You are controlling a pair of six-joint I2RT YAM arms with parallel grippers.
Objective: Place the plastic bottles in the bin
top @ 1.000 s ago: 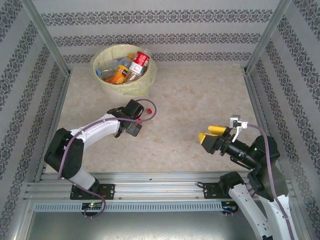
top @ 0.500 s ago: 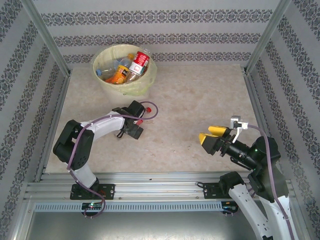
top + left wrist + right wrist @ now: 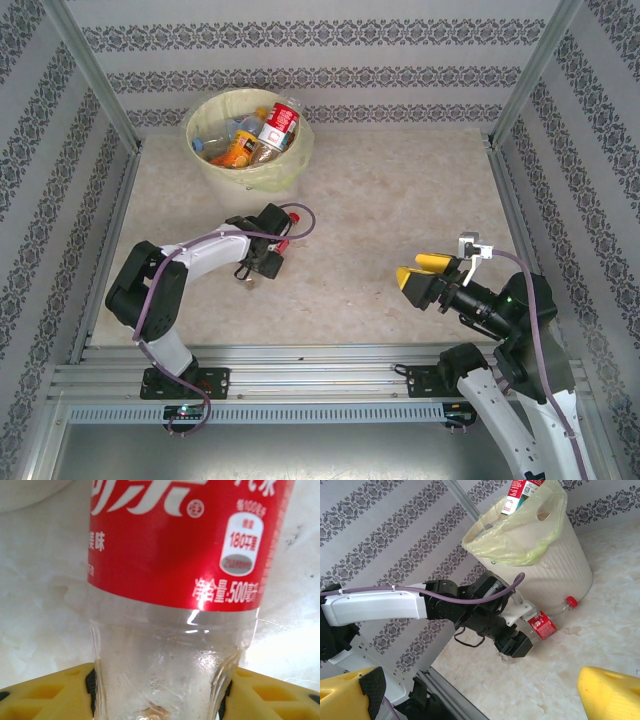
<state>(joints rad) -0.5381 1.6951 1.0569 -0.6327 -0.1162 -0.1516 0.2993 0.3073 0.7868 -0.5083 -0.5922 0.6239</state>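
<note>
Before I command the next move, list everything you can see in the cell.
bin: one, cream-white with pale yellow liner, table's far left
bottles in the bin: several, count unclear, red and orange labels showing
loose bottle: one, clear, red label and cap, lying on the table near the bin
table: one, beige marbled
walls: grey patterned, three sides
left gripper: one, yellow pads, closed on the loose bottle's base
right gripper: one, yellow, open, over bare table at right
</note>
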